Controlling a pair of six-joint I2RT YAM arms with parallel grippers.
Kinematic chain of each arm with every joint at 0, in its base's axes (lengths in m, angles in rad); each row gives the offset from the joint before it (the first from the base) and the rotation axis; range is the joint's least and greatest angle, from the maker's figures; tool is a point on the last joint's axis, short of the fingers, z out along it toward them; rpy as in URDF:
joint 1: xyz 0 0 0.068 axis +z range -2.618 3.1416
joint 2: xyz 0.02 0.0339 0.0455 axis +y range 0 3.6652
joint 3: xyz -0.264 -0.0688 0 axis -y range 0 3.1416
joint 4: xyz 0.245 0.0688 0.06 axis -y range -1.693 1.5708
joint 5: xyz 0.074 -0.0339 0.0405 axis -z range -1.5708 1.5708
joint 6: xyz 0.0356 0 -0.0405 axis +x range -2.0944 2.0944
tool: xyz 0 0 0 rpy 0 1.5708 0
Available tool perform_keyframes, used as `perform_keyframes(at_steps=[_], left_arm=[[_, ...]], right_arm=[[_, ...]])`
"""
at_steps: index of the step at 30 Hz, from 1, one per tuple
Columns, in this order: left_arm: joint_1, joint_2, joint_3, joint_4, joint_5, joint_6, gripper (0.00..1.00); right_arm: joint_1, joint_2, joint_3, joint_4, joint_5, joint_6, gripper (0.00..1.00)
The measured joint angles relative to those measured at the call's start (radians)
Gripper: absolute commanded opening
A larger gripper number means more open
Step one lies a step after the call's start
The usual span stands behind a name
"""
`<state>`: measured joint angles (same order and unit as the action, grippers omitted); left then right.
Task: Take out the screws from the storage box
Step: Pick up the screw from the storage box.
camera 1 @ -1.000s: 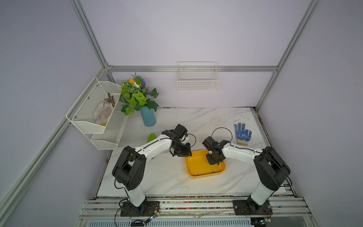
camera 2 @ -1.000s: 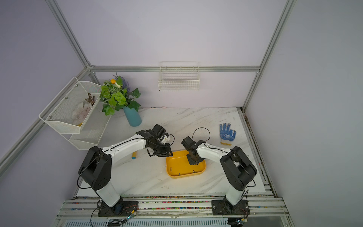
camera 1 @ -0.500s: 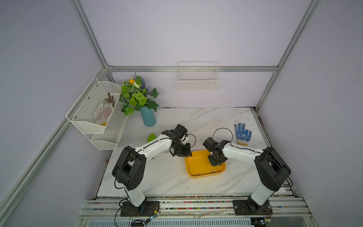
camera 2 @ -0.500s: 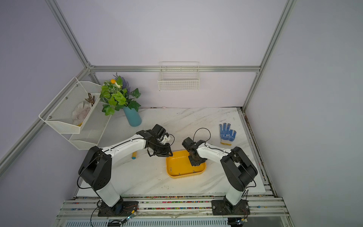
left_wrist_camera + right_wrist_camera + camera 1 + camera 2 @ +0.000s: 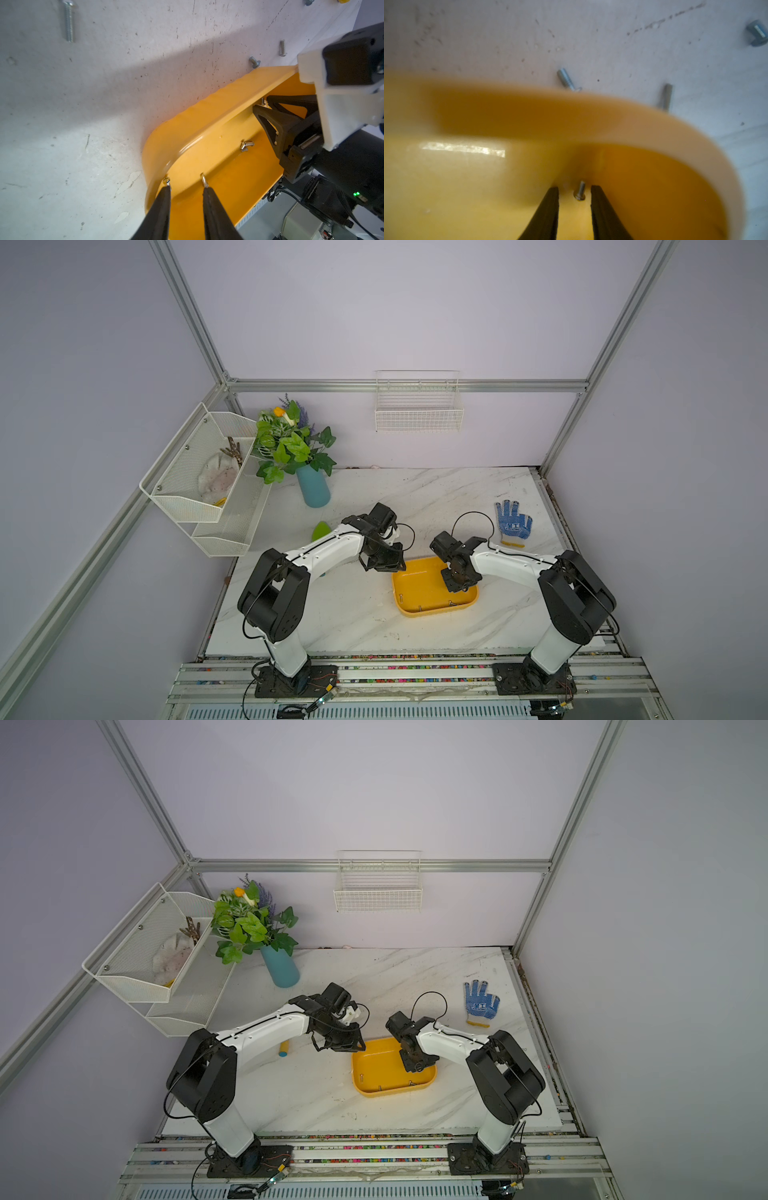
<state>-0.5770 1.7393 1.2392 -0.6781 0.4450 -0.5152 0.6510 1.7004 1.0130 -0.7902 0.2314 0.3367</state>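
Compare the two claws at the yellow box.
The right claw is down inside the box, close to its wall; the left claw hangs at one corner of it. The right claw straddles a screw; the left claw has nothing between its fingers, only screws just past their tips. Both are open, and both point into the box.

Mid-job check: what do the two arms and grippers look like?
The left arm and right arm have white links and bulky black joints. The left gripper and right gripper have slim tapered black fingers. A black cable loops at each wrist. A white mount sits on the right wrist.
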Motion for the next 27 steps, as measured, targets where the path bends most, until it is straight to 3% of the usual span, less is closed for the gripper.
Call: perform_keyframes(at_steps=[10, 27], left_arm=[[0.000, 0.005, 0.000, -0.002, 0.000, 0.000, 0.32], [0.000, 0.005, 0.000, -0.008, 0.000, 0.000, 0.32]], right_arm=[[0.001, -0.023, -0.036, 0.020, -0.028, 0.021, 0.27], [0.001, -0.011, -0.029, 0.039, -0.020, 0.010, 0.28]])
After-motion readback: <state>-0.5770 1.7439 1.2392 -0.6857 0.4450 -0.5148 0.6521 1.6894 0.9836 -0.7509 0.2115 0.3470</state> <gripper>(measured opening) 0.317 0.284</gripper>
